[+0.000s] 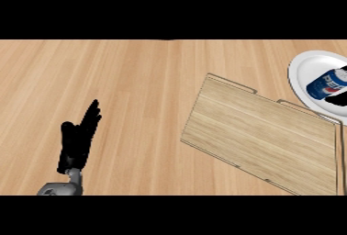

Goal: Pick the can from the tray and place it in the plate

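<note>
A blue can with a red and white logo lies tilted over the white plate at the right edge of the head view. Black parts of my right hand show above and below the can, curled round it; the rest of that hand is cut off by the edge. The wooden tray lies to the left of the plate and below it, with nothing on it. My left hand rests open at the lower left, fingers up, far from the tray.
The counter top is light wood. The tray's far right corner reaches just under the plate's lower rim. Bare counter stretches between my left hand and the tray.
</note>
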Robot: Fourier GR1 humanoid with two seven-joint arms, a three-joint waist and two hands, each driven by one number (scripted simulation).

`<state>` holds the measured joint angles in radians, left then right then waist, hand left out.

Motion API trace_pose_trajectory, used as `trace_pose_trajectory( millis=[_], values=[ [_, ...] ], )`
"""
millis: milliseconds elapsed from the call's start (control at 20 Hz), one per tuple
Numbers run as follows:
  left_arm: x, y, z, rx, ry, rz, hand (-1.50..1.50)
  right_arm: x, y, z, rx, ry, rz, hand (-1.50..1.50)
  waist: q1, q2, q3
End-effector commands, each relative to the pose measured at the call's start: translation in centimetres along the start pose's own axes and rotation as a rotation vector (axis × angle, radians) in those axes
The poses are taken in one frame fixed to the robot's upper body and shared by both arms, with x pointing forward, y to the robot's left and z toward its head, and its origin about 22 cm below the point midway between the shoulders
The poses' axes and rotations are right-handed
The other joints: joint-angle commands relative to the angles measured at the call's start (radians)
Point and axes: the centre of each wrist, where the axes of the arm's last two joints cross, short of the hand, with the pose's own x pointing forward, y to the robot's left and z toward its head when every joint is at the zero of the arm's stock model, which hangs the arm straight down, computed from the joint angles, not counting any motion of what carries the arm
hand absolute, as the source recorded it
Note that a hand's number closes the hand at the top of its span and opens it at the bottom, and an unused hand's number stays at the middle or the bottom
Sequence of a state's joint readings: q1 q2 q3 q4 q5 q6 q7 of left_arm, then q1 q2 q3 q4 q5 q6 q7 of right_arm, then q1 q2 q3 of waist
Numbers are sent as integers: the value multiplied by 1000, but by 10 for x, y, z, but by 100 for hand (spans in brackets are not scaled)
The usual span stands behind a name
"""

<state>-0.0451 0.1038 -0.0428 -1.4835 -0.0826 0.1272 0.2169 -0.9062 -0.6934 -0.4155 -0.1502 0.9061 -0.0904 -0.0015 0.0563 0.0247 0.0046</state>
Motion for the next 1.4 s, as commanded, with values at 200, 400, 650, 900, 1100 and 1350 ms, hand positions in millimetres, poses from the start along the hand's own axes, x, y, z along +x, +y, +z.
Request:
trace_pose_trajectory(
  millis=[200,400,650,900,1100,1350],
  values=[
    [-3,3,0,6,0,-4,0,-21,1,2,-3,-243,-195,-150,-13,-5,2],
    [-6,-11,4,11,11,11,0,-4,-20,-1,-134,-328,-560,-150,-24,-12,3],
    [-11,0,3,32,11,2,0,-41,-39,3,-170,-334,-798,-150,-21,-7,1],
    [-7,-9,1,22,6,6,0,-81,-24,12,-102,-366,-831,-150,-17,-4,1],
    [-16,3,3,22,13,1,0,-84,-14,13,-79,-407,-854,-150,-21,-9,-1],
    [11,-8,-5,17,7,-3,0,-73,-16,10,-87,-437,-837,-150,-14,-9,0]
  ],
)
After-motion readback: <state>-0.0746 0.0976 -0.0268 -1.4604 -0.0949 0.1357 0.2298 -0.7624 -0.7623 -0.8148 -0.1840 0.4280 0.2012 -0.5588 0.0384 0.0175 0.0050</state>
